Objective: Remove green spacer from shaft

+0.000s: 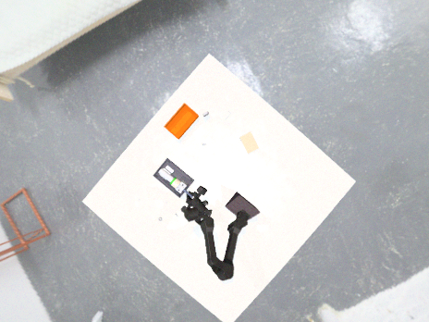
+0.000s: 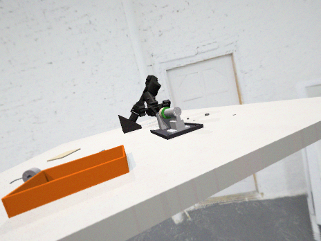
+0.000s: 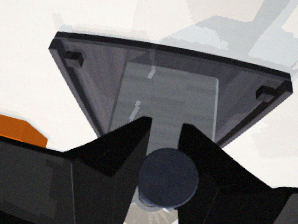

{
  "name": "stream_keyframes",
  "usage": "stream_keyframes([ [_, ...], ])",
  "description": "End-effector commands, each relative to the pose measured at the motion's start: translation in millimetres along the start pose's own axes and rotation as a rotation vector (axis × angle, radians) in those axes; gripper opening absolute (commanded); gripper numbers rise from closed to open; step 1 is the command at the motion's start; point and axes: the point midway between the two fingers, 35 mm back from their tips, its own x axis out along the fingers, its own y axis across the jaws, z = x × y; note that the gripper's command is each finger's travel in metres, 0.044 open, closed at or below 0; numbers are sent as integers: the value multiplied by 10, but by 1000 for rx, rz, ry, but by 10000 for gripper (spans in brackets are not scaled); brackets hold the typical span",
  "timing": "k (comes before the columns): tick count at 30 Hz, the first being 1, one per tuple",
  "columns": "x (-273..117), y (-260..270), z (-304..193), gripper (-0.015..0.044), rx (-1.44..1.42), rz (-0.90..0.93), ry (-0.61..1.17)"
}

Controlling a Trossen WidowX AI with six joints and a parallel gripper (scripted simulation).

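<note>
The dark base point(image 1: 182, 174) point(image 2: 190, 129) point(image 3: 92, 75) carries the pale grey housing point(image 1: 165, 175) point(image 2: 175, 111) and a grey upright plate point(image 3: 167, 90). The green spacer point(image 1: 174, 181) point(image 2: 164, 113) sits around the shaft line, against the housing. A tan spacer point(image 1: 177, 184) point(image 2: 160, 113) is beside it, on the plate side. The dark blue shaft point(image 1: 187, 191) point(image 3: 168, 177) sticks out past the plate toward the arm. My gripper point(image 1: 190, 195) point(image 3: 165, 130) is shut on the shaft's outer end. The shaft inside the spacers and housing is hidden.
An orange open bin point(image 1: 181, 121) point(image 2: 69, 183) stands on the table, with a small grey roller point(image 1: 206, 114) point(image 2: 31, 174) near it. A tan flat plate point(image 1: 249, 142) point(image 2: 63, 154) lies farther off. The arm's dark mount point(image 1: 238, 204) point(image 2: 129, 125) is beside the folded arm.
</note>
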Motion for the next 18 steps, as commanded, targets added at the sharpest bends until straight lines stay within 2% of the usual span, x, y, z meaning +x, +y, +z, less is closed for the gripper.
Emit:
stream_keyframes([
  [1,-9,-4,5,0,3,-2,1],
  [18,-20,-4,16,0,3,-2,1],
])
